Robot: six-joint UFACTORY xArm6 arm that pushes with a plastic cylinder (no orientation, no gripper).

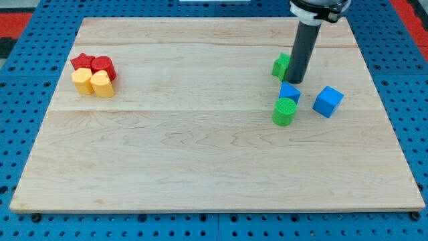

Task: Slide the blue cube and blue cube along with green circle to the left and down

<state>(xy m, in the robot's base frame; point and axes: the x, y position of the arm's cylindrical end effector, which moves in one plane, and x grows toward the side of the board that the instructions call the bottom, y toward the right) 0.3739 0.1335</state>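
Shows a pale wooden tabletop point(200, 134) filling most of the view, laid over a blue pegboard point(20, 100) that frames it on all sides.

Comes down from the far right edge as a straight dark rod point(304, 50), with a white collar at its upper end. Serves as the end effector: a bare rod, neither open nor closed, gripping nothing.

On the right half, four blocks close together:
- right blue cube point(328, 101), set apart to the right of the others, clear of the rod.
- left blue cube point(289, 93), just near of the rod's lower end, partly covered along its near edge by the green circle.
- green circle point(284, 112), an upright cylinder, nearest of the group, touching or almost touching the left blue cube.
- green block point(281, 65), farthest of the group, partly hidden behind the rod, shape not clear.

On the far left, well apart from all of the above, a tight cluster of four: two red blocks point(82, 61) point(103, 66) on the far side, two yellow blocks point(82, 81) point(102, 85) on the near side, all pressed against one another.

My tip point(295, 81): down at the tabletop, just right of the green block and at the far edge of the left blue cube; contact with either cannot be told. Well left of the right blue cube.
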